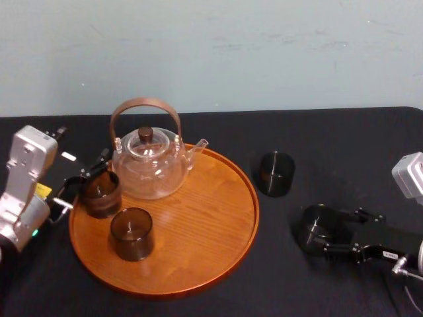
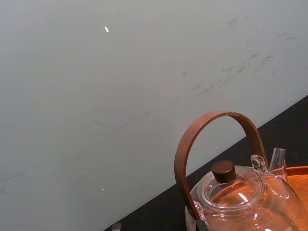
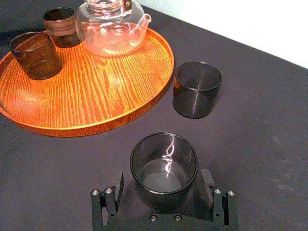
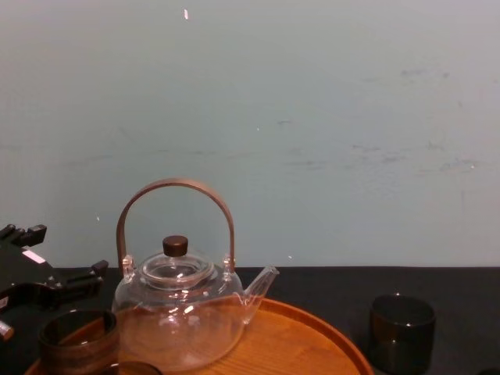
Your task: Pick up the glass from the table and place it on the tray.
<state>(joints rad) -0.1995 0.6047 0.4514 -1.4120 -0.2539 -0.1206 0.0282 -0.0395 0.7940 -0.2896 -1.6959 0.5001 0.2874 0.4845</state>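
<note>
The black-clothed surface (image 1: 344,142) bears the tray (image 1: 205,221); to its right stand a far glass (image 1: 275,174) and a near glass (image 1: 316,228).

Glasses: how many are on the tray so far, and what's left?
Done: the front glass and the rim glass stand on the tray. In hand: the left gripper is empty, above the rim glass on the tray's left edge; the right gripper is around the near glass on the table. Left: the far glass beside the tray.

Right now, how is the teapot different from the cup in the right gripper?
The teapot is clear, with handle, lid and spout; the glass is smoky, shorter. The teapot stands on the tray; the glass is off it, in the right gripper. Both are upright, see-through. The left gripper is at the tray's left edge.
</note>
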